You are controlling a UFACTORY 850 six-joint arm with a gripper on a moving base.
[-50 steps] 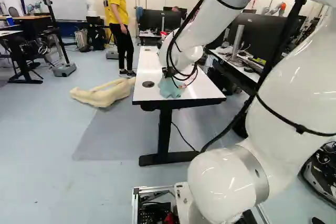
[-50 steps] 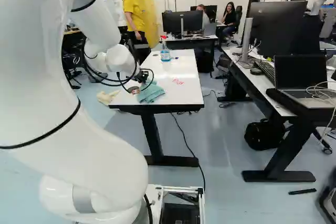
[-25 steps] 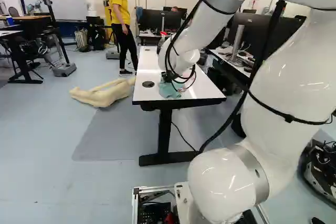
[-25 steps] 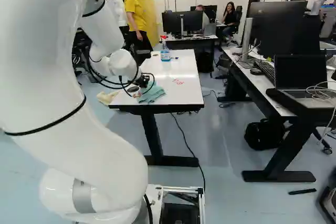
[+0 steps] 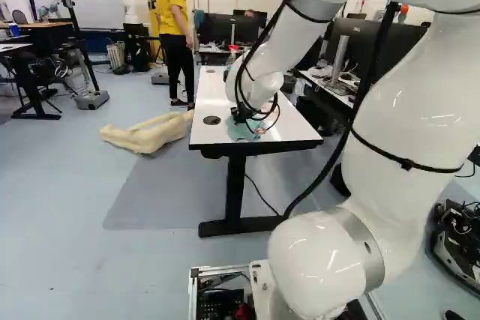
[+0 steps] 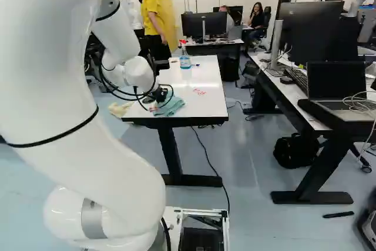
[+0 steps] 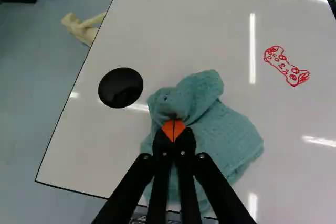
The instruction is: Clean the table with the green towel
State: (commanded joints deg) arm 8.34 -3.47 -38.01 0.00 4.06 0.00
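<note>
Red marks off to one side of my closed jaws, the towel's loose bulk lying towards them.
My jaws are drawn fully together, low over the tabletop (image 6: 214, 98), and seem to have a fold of the green towel (image 7: 226, 135) nipped at their tips. The towel lies crumpled near the tabletop's near edge, its wider part spread towards the red marks (image 7: 286, 66); the black round inset (image 7: 121, 87) sits on the opposite side. In the right base view the marks are right of the towel and a little farther from my base. I judge a low sideways and slightly outward sweep comes next; a shallow pinch could slip.
</note>
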